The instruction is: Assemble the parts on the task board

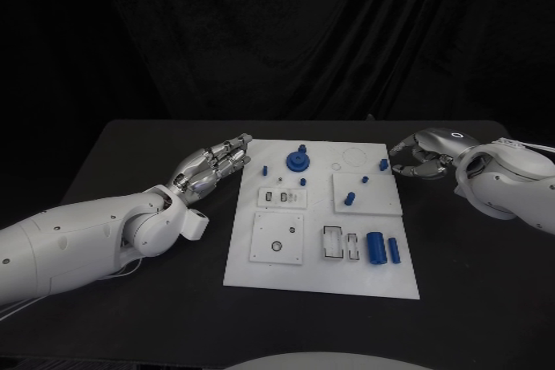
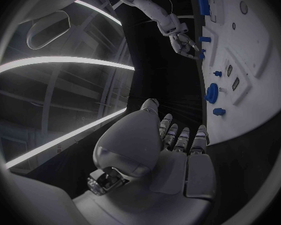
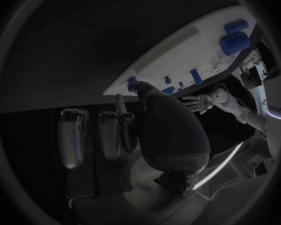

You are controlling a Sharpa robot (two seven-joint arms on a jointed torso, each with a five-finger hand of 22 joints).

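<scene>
White task board (image 1: 322, 258) centred on black surface (image 1: 139, 306), blue parts (image 1: 297, 158) scattered across it, left hand (image 1: 212, 168) beside its left edge, fingers straight and close together, holding nothing, right hand (image 1: 419, 157) at its far right corner, fingers curled, grasp unclear

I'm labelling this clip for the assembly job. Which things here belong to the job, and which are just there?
Job:
task board
blue gear
two blue cylinders
blue pegs
left hand
right hand

Just there:
black table
dark curtain

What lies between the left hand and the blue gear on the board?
In the head view, the left hand and the gear are separated by white board with one small blue peg.
</scene>
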